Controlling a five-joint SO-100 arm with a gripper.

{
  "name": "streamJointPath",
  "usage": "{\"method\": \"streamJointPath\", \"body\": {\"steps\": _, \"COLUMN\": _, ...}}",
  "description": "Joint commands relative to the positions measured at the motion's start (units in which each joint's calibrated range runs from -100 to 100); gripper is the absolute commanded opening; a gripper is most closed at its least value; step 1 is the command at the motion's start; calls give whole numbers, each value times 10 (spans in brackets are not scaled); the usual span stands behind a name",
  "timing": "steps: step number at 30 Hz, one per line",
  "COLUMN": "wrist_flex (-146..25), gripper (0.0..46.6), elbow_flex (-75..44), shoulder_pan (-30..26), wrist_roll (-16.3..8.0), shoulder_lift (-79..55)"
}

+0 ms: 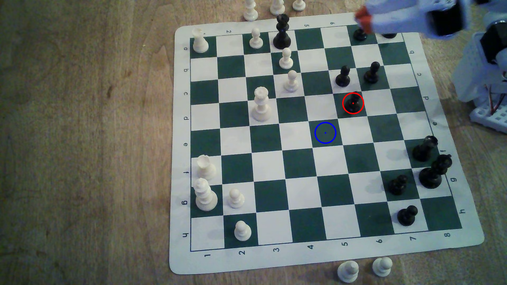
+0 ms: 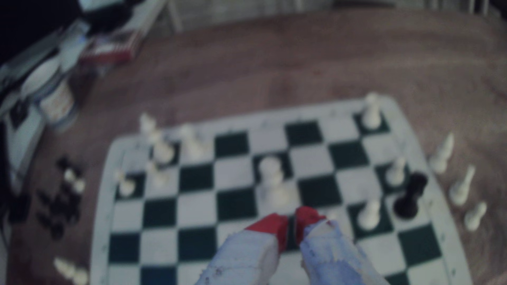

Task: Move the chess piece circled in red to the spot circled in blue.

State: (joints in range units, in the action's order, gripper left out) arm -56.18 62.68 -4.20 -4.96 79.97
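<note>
In the exterior view the chess piece (image 1: 353, 102), a small black pawn ringed in red, stands on a dark green square right of the board's middle. The spot (image 1: 325, 133), a green square with a blue ring, lies one square diagonally nearer and to the left, with nothing on it. My gripper (image 1: 363, 17), white with red fingertips, hovers over the board's far right corner, well away from the pawn and above another black pawn (image 1: 360, 34). The blurred wrist view shows its red fingertips (image 2: 270, 226) nearly together with nothing held.
Two black pawns (image 1: 343, 76) (image 1: 371, 72) stand just beyond the ringed pawn. A tall white piece (image 1: 261, 104) is left of the spot and white pawns (image 1: 291, 80) are further back. Black pieces (image 1: 432, 172) crowd the exterior view's right edge. My arm's base (image 1: 488, 82) sits off the board's right.
</note>
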Motion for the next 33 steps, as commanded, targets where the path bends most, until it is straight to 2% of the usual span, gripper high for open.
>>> {"method": "streamJointPath", "body": {"steps": 1, "wrist_flex": -185, "gripper": 12, "elbow_flex": -185, "shoulder_pan": -35, "wrist_roll": -6, "shoulder_lift": -89}}
{"method": "streamJointPath", "body": {"steps": 3, "wrist_flex": -239, "gripper": 3, "elbow_flex": -192, "shoulder_pan": -44, "wrist_roll": 5, "shoulder_lift": -128}}
{"method": "streamJointPath", "body": {"steps": 4, "wrist_flex": -243, "gripper": 3, "elbow_flex": -183, "shoulder_pan": -51, "wrist_roll": 1, "shoulder_lift": -140}}
{"method": "streamJointPath", "body": {"steps": 5, "wrist_flex": -243, "gripper": 9, "elbow_flex": -170, "shoulder_pan": -58, "wrist_roll": -2, "shoulder_lift": -149}}
{"method": "streamJointPath", "body": {"steps": 8, "wrist_flex": -197, "gripper": 66, "elbow_flex": -98, "shoulder_pan": -80, "wrist_roll": -21, "shoulder_lift": -170}}
{"method": "streamJointPath", "body": {"steps": 15, "wrist_flex": -132, "gripper": 99, "elbow_flex": -68, "shoulder_pan": -73, "wrist_roll": -23, "shoulder_lift": -250}}
{"method": "streamJointPath", "body": {"steps": 20, "wrist_flex": -94, "gripper": 98, "elbow_flex": -53, "shoulder_pan": -69, "wrist_roll": -26, "shoulder_lift": -290}}
{"method": "streamJointPath", "body": {"steps": 27, "wrist_flex": -80, "gripper": 86, "elbow_flex": 5, "shoulder_pan": -35, "wrist_roll": -10, "shoulder_lift": -292}}
{"method": "streamJointPath", "body": {"steps": 33, "wrist_flex": -54, "gripper": 109, "elbow_flex": 31, "shoulder_pan": -37, "wrist_roll": -11, "shoulder_lift": -290}}
